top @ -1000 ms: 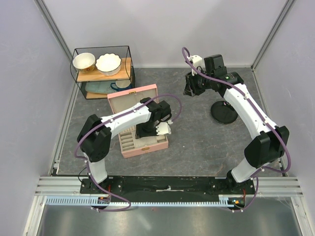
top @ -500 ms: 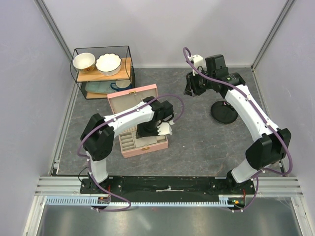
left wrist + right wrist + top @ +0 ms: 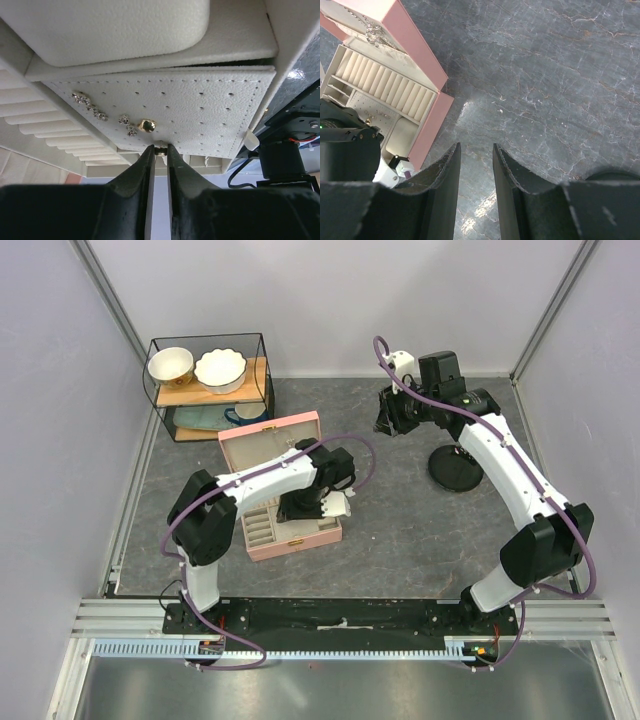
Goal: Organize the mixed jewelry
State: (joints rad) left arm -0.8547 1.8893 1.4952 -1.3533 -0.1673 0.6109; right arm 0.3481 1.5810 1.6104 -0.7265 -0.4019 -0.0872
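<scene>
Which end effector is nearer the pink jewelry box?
Left. The left end effector is over the pink jewelry box; the right end effector is over the table, apart.

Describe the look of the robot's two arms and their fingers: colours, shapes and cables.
The left arm and the right arm both have smooth white curved shells between chunky black joints. A thin purple cable loops loosely along each. The fingers are dark, plain, tapering blades with no visible markings.
</scene>
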